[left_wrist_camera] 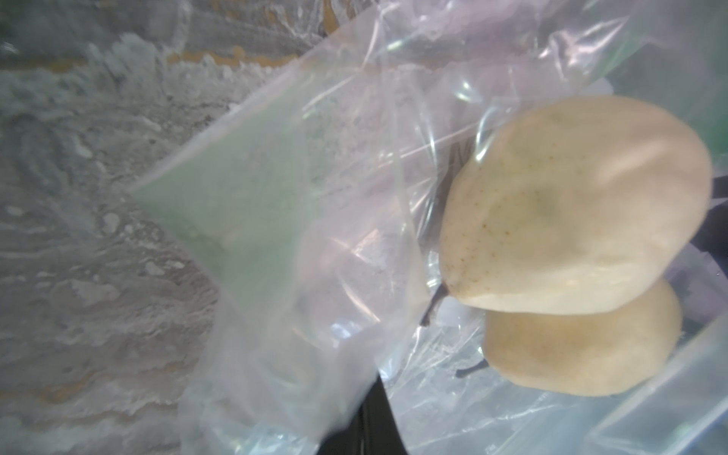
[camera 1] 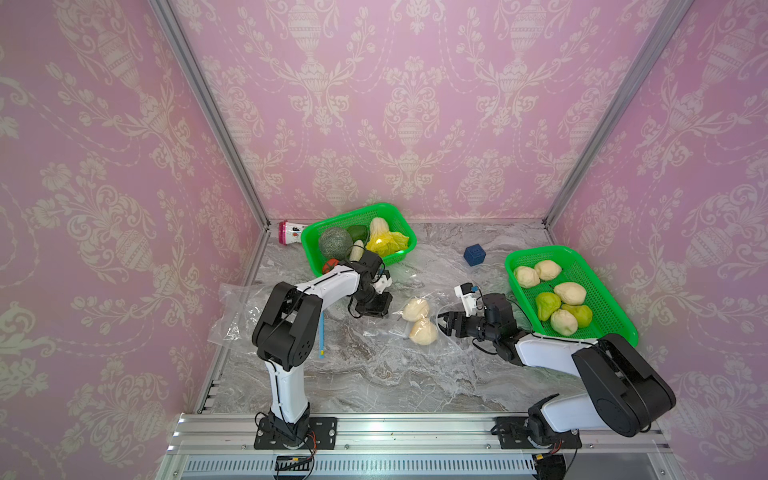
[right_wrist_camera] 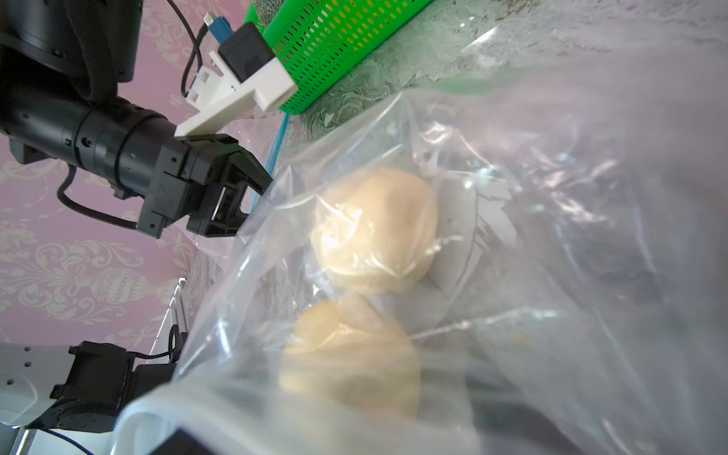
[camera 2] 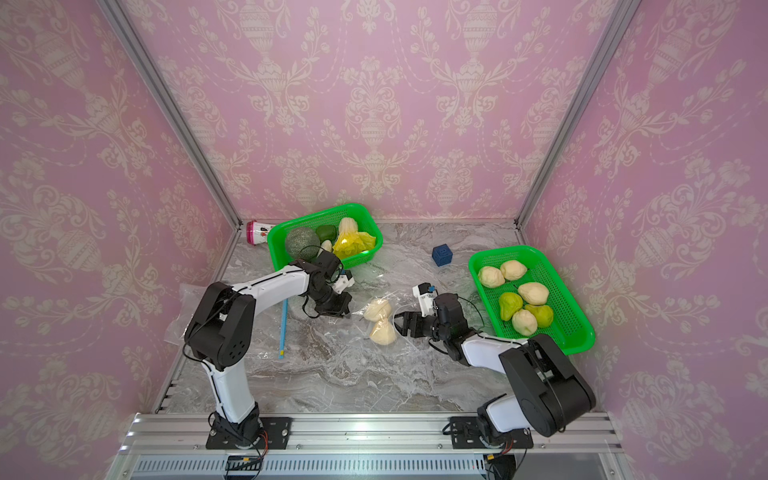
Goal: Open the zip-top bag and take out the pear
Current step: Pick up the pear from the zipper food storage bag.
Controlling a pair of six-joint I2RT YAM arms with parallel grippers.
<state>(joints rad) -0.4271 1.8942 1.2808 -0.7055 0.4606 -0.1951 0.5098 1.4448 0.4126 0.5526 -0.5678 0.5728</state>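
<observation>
A clear zip-top bag [camera 1: 446, 349] lies mid-table in both top views, with two pale pears inside: one [camera 1: 415, 309] farther back and one [camera 1: 424, 332] nearer. My left gripper [camera 1: 384, 311] is at the bag's left edge, shut on the film. In the left wrist view its dark fingers [left_wrist_camera: 374, 425] stand together under draped plastic, with both pears [left_wrist_camera: 571, 205] ahead. My right gripper [camera 1: 442, 322] is open at the bag's right side, close to the nearer pear. In the right wrist view, film [right_wrist_camera: 551, 236] covers its jaws and the pear [right_wrist_camera: 350, 362].
A green basket [camera 1: 399, 216] of vegetables stands at the back left, with a pink bottle [camera 1: 291, 232] beside it. A second green basket [camera 1: 598, 274] of pears is at the right. There is a blue cube [camera 1: 475, 254], another clear bag [camera 1: 232, 307] and a blue strip [camera 1: 322, 336].
</observation>
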